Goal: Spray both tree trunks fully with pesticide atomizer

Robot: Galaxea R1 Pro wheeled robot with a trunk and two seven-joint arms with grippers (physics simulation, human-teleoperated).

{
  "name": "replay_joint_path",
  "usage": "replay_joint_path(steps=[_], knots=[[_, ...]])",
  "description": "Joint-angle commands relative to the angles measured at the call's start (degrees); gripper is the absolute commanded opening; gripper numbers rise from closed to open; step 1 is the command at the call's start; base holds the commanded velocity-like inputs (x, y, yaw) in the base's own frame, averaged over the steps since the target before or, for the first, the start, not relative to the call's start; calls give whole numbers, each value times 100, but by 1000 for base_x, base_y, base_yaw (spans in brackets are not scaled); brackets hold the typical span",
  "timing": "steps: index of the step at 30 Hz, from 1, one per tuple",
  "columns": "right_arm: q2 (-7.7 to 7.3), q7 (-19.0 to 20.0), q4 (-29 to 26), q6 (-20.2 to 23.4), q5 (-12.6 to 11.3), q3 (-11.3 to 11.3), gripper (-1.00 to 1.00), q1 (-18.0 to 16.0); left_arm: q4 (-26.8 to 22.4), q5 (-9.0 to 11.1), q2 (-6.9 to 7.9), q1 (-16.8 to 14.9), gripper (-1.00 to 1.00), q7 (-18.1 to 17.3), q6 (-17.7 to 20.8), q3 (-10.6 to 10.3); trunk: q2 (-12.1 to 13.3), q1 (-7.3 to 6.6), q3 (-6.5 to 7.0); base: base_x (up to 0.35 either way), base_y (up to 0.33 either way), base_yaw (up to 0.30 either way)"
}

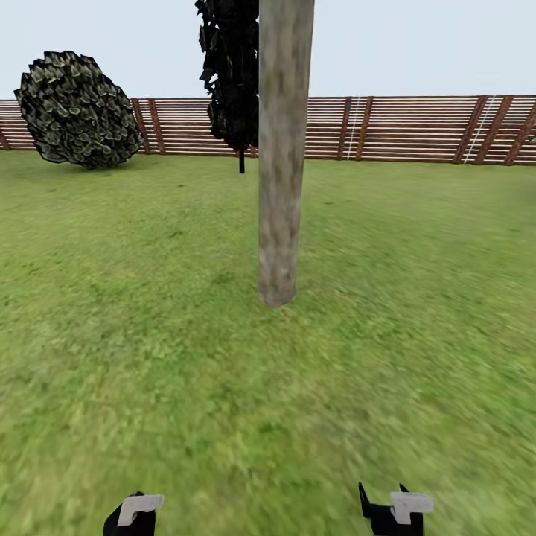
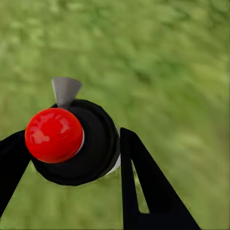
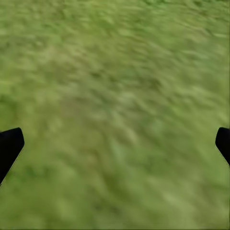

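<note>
Trunk (image 1: 283, 164) upright on grass (image 1: 149, 335), dead ahead in head view, mottled beige and grey, crown cut off by the frame. Behind it: dark conifer (image 1: 232, 74), round shrub (image 1: 77, 110) off to the left, slatted brown fence (image 1: 417, 128) across the back. Atomizer (image 2: 76, 141) clamped in left gripper (image 2: 72, 158), black body, red knob, grey nozzle, held above the grass. Right gripper (image 3: 115, 143) spread wide, holding nothing, fingertips (image 3: 9, 143) at both edges of its wrist view

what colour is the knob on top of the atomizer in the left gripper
Bright glossy red knob on the atomizer; left wrist view.
</note>
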Motion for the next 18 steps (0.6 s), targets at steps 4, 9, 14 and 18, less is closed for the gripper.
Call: replay_joint_path(steps=[4, 9, 14, 18], knots=[[0, -1, 0, 0, 0, -3, 100, 0, -1, 0, 0, 0, -100, -1, -1, 0, 0, 0, 0, 340, 0, 0], [0, -5, 1, 0, 0, -4, 100, 0, -1, 0, 0, -2, -100, -1, -2, 0, 0, 0, 0, 340, 0, 0], [0, -5, 1, 0, 0, -6, 100, 0, -1, 0, 0, 0, -100, -1, -1, 0, 0, 0, 0, 340, 0, -119], [0, -5, 1, 0, 0, -3, 100, 0, -1, 0, 0, 0, -100, -1, -4, 0, 0, 0, 0, 340, 0, -270]])
